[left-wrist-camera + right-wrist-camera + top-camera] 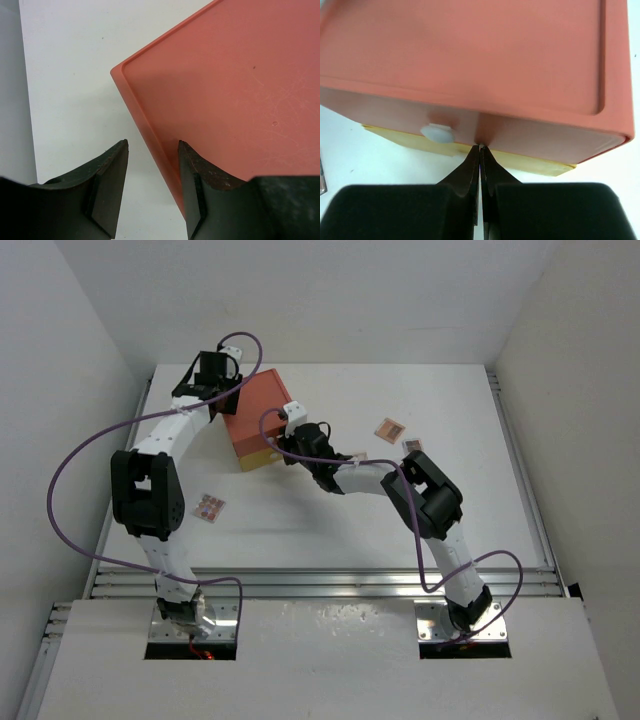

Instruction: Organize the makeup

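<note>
no legible text, label, brand, number or sign in any view. the box (262, 420), the palettes (209, 507) and the table (320, 530) carry no readable marking.

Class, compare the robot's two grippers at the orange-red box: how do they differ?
The left gripper is open; the right gripper is shut tight. The left gripper straddles a top edge of the box near a corner; the right gripper points at its front, by the white knob and yellow drawer. Both are black and at the same box.
</note>
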Controlling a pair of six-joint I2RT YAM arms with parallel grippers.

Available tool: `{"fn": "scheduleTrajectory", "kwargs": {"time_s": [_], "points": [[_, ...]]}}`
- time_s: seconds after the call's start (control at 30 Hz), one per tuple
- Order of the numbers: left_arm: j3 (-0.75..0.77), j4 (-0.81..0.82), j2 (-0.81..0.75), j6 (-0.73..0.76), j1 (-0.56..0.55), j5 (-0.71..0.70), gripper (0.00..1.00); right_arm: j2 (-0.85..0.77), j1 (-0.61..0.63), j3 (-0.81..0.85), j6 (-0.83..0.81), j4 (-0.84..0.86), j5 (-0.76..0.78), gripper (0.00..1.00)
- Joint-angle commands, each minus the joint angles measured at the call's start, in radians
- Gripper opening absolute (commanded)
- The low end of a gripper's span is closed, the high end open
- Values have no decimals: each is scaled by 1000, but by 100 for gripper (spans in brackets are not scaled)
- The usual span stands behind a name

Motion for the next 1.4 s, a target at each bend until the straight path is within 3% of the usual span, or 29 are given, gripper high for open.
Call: {"fn": "scheduleTrajectory", "kwargs": {"time_s": [0.0,0.07,0.17,0.23,0.37,0.67,0.97,1.17,1.27,1.37], "points": [[-18,-67,44,-8,-9,32,50,-6,-7,33,64,104,25,0],[-18,-76,53,-8,-9,43,50,-28,-1,-29,69,148,12,9],[5,-76,53,-17,-9,63,50,-85,26,-119,72,139,54,37],[16,-86,63,-28,-9,63,50,-91,42,-138,86,124,75,47],[25,-95,73,-37,-9,72,50,-54,54,-107,142,90,97,56],[34,-95,83,-37,-9,90,50,55,59,5,179,55,192,57],[43,-95,94,-37,-9,90,50,122,51,89,144,47,190,49],[43,-95,94,-37,-9,90,50,144,50,112,112,84,189,40],[43,-95,103,-37,-9,90,50,139,48,101,104,101,192,40],[43,-95,103,-37,-9,90,50,144,45,101,101,99,193,27]]}}
